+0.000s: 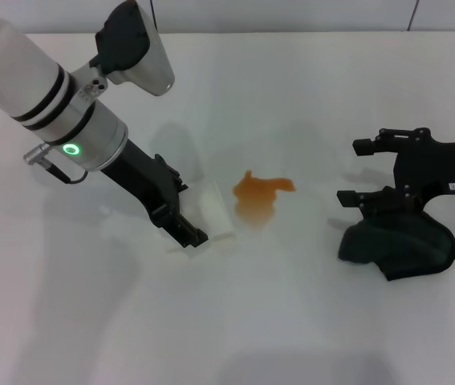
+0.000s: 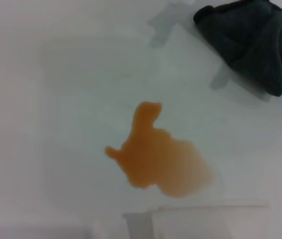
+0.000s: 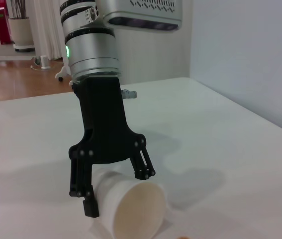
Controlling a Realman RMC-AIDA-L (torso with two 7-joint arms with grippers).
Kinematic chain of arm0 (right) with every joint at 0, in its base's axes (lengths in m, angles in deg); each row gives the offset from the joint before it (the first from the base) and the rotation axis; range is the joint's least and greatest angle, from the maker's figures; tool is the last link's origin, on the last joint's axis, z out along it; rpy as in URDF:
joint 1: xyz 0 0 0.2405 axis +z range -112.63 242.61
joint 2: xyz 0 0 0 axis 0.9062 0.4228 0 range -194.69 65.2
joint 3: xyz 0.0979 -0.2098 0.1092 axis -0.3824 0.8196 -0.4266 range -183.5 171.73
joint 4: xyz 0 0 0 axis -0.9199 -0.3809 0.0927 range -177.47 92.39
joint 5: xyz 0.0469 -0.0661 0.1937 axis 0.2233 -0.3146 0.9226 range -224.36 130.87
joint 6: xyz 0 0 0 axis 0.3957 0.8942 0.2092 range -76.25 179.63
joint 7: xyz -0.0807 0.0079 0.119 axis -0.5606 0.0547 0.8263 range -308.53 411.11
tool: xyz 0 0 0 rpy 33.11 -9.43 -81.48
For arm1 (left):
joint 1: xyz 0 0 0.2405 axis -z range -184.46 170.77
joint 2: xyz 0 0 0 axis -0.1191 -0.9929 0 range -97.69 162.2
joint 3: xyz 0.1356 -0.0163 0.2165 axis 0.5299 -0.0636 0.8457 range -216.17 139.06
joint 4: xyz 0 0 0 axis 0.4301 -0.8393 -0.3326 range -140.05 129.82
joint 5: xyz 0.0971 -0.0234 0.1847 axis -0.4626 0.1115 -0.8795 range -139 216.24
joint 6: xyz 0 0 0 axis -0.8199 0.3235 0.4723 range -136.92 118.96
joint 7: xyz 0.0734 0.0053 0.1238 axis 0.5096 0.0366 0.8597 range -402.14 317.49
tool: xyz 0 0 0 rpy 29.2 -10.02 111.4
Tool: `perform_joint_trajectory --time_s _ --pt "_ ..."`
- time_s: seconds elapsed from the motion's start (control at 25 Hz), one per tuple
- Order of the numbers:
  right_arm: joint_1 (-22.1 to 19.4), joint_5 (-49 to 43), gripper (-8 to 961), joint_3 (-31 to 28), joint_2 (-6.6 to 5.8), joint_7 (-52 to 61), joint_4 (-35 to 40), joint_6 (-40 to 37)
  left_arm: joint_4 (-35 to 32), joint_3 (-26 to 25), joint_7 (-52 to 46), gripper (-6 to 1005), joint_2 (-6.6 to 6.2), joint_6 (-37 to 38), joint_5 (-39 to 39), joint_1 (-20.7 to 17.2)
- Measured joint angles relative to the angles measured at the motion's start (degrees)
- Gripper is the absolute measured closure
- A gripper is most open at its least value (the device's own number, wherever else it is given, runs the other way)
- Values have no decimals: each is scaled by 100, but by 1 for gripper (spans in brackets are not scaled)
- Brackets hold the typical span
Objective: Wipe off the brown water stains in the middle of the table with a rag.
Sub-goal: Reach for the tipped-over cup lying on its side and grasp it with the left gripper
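Note:
The brown water stains [image 1: 261, 192] form one orange-brown blotch in the middle of the white table [image 1: 291, 321]; they also show in the left wrist view [image 2: 158, 159]. The dark rag [image 1: 400, 245] lies crumpled on the table to the stain's right and also shows in the left wrist view [image 2: 252, 40]. My right gripper [image 1: 355, 172] is open and empty, just beyond the rag, its near finger at the rag's edge. My left gripper [image 1: 195, 210] is shut around a white paper cup [image 1: 215, 210] lying on its side just left of the stain; the right wrist view shows this gripper [image 3: 117, 191] and the cup [image 3: 131, 209].
The cup's open mouth faces the stain, and its rim shows in the left wrist view [image 2: 205, 219]. The left arm [image 1: 50, 88] reaches in from the far left. Bare tabletop lies between the stain and the rag.

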Motion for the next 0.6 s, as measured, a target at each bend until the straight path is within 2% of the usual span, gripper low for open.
perform_joint_trajectory --time_s 0.6 --pt "17 15 82 1 0 0 0 0 -37 0 -102 241 16 -19 -184 -11"
